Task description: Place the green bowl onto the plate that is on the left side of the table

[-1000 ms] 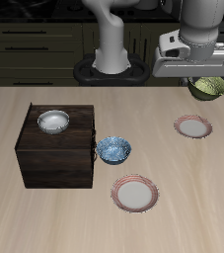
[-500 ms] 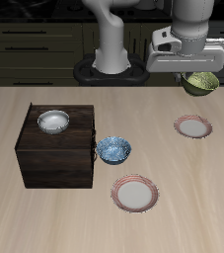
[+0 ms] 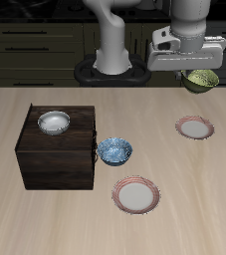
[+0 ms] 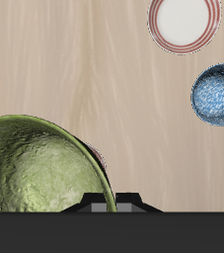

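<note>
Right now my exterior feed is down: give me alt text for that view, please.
The gripper holds the green bowl in the air above the table's back edge, behind the plate. Nearer the front edge lie a second plate and a blue patterned bowl, beside a dark wooden box with a white bowl on top.

Mottled olive-green bowl (image 3: pixel 202 80); speckled blue bowl (image 3: pixel 114 151); white bowl (image 3: pixel 54 123); red-rimmed pale plate (image 3: pixel 195 127); light woodgrain bench (image 3: pixel 45 214).
</note>
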